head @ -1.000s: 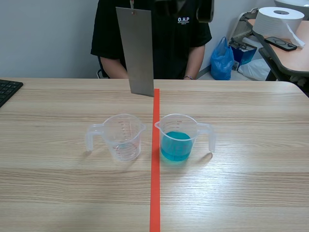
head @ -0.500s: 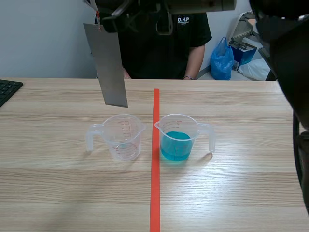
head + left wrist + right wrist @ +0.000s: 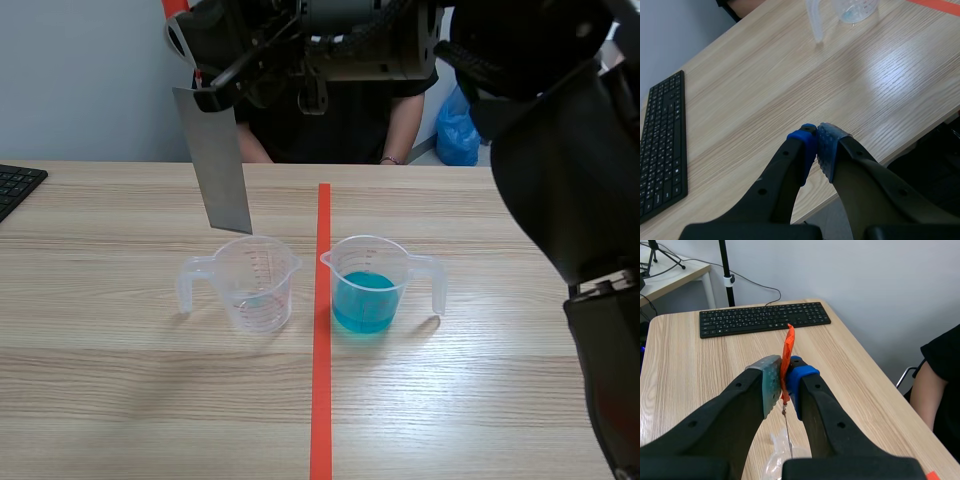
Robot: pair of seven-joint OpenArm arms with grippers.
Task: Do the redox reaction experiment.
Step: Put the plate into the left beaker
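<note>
A grey metal sheet [image 3: 222,165] hangs upright from an orange tag [image 3: 788,347], and my right gripper [image 3: 785,385] is shut on that tag. My right arm stands raised across the scene's top, with the gripper [image 3: 195,80] left of the red line. The sheet's lower edge is just above the back rim of the clear cup [image 3: 257,283], which holds no blue liquid. Right of the line stands a second cup [image 3: 368,285] with blue liquid. My left gripper [image 3: 816,145] is shut on nothing over the table's near left edge, well short of the clear cup [image 3: 855,9].
A black keyboard [image 3: 15,185] lies at the table's left edge. A person in a black shirt [image 3: 400,120] sits across the table behind my raised arm. A blue bag [image 3: 460,125] is on the floor beyond the table.
My right arm has carried the sheet further left of the red line and lowered it, so its lower edge now hangs just over the clear cup. The cups have not moved.
</note>
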